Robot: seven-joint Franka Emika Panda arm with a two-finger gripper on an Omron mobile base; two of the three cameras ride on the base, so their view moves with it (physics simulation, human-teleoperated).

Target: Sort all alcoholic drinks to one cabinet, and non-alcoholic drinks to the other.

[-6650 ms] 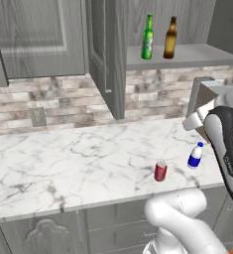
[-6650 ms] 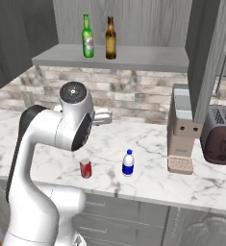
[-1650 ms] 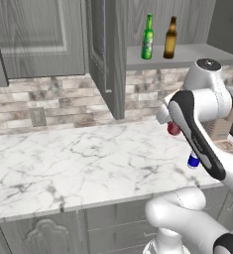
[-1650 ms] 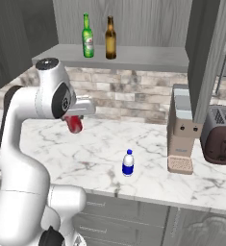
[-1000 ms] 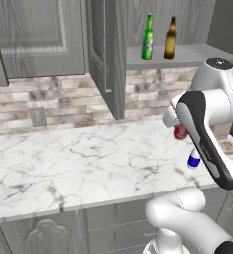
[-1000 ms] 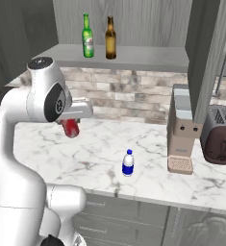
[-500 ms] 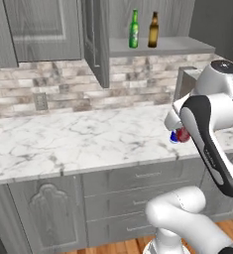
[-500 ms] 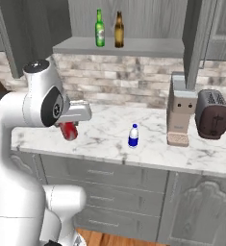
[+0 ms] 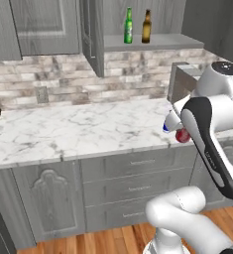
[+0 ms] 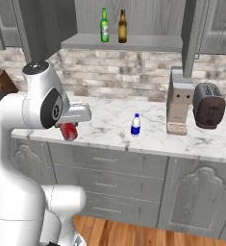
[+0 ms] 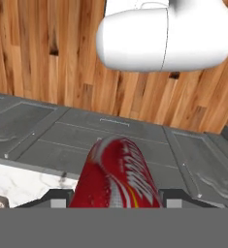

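Note:
A red soda can with white lettering sits between my fingertips, and my gripper is shut on it. From the base, the can hangs under the hand at the counter's front edge, with my gripper around it. The white bottle with blue label and cap stands on the marble counter to the can's right; from the left base, only its blue label peeks past my arm. The green bottle and the amber bottle stand side by side on the open cabinet shelf.
A coffee machine and a toaster stand on the counter at the right. A knife block is at the far left. A closed upper cabinet hangs left of the open one. Drawers and wooden floor lie below the counter.
The base has backed away from the counter, so the whole scene looks farther and higher. The can stays in my grip, now low at the counter's front edge.

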